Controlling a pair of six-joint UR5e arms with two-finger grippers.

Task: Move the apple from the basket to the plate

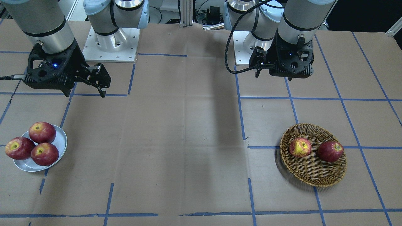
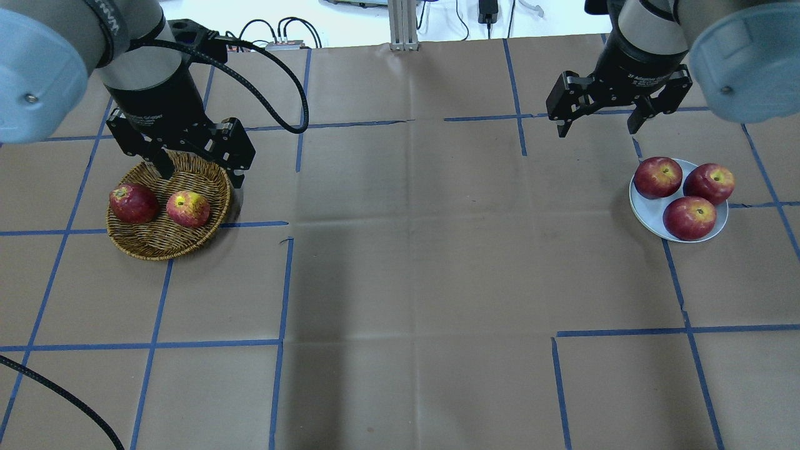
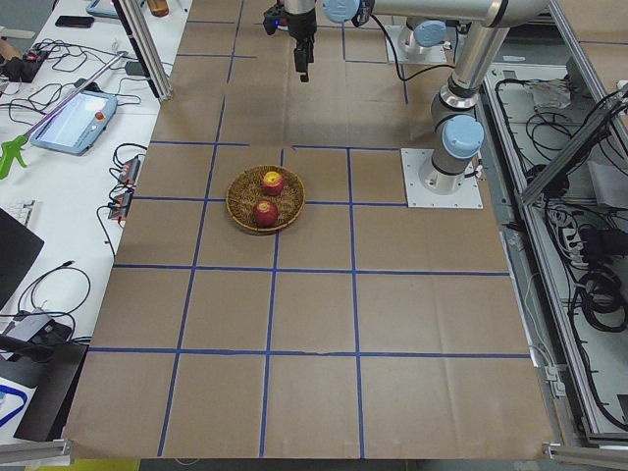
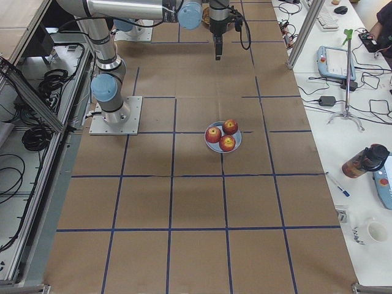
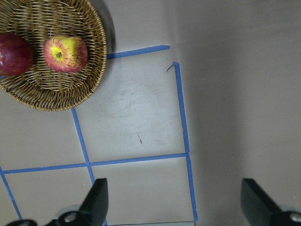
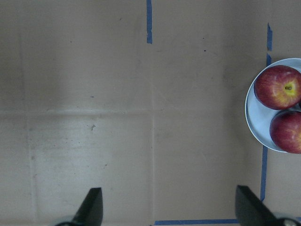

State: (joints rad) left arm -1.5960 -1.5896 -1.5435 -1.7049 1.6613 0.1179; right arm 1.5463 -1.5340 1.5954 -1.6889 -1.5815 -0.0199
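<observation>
The apple (image 2: 187, 209) with the big yellow streaked patch lies in the wicker basket (image 2: 162, 247), beside a darker all-red apple (image 2: 132, 203). It also shows in the front view (image 1: 300, 147) and the left wrist view (image 5: 66, 53). My left gripper (image 2: 200, 175) hovers open and empty above the table beside the basket. The pale plate (image 2: 647, 215) on the other side holds three red apples. My right gripper (image 2: 597, 125) is open and empty, raised beyond the plate's far-left side. In the right wrist view the plate (image 6: 256, 122) is at the right edge.
Brown paper with blue tape lines covers the table (image 2: 412, 262). The arm bases (image 1: 111, 47) stand on white mounting plates at the robot's side. The three apples (image 1: 42, 132) fill most of the plate (image 1: 61, 138).
</observation>
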